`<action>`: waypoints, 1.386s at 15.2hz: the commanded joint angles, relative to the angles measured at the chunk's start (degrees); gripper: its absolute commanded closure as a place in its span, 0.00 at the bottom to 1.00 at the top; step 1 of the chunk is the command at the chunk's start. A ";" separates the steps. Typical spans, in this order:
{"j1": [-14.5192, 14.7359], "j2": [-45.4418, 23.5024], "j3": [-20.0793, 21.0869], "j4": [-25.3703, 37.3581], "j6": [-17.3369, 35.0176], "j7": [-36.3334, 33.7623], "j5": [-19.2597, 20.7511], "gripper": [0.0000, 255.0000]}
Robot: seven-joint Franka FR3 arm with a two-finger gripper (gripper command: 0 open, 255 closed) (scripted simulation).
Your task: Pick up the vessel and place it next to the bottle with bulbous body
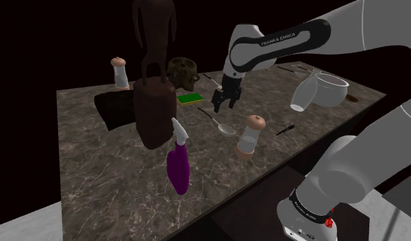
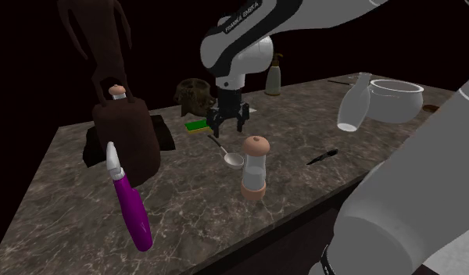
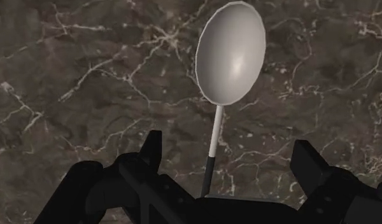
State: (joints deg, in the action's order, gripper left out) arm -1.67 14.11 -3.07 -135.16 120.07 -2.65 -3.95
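White arm point(image 1: 362, 171) is looming in the foreground of both outside views, reaching out over the table point(image 1: 115, 178). Gripper point(image 1: 225, 107) is pointing straight down at the tabletop, its 2 fingers point(image 3: 151, 149) standing wide apart and gripping nothing. Ladle point(image 3: 231, 54) is lying flat on the marble right under it. In the wrist view the thin handle is running between the fingers, touching neither, and the pale oval bowl is sitting just past the fingertips. In the shoulder view the ladle is lying mid-table, between a green sponge point(image 1: 191, 98) and 1 tan-capped shaker point(image 1: 251, 135). Clear bottle point(image 1: 303, 96) with the round body is standing tilted near the table's right end in that view, well apart from the ladle. It is touching or just beside a clear bowl point(image 1: 332, 87); can't tell which.

Surface is showing as dark brown marble with white veining. Also sitting on it:
- purple spray bottle point(image 1: 178, 164) near the front edge
- tall brown statue point(image 1: 154, 103), with a dark mat point(image 1: 115, 109) beside it
- 2nd shaker point(image 1: 120, 72) toward the far left
- dark lumpy pot point(image 1: 183, 70) behind the sponge
- olive bottle point(image 2: 273, 76) at the far edge

Room behind the table is rendering near-black. Pale grey floor point(image 1: 19, 226) is showing at the shoulder view's lower left.
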 commanded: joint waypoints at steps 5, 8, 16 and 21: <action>-0.22 -10.34 -0.94 3.05 7.38 -0.20 -3.62 0.00; -0.08 -11.64 -0.82 2.00 9.72 0.04 -4.00 0.00; 0.08 -13.33 -0.67 0.91 12.50 0.37 -4.51 0.00; 0.08 -13.32 -0.67 0.90 12.49 0.36 -4.51 1.00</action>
State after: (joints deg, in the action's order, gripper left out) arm -1.59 0.78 -3.73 -134.26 132.56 -2.28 -8.45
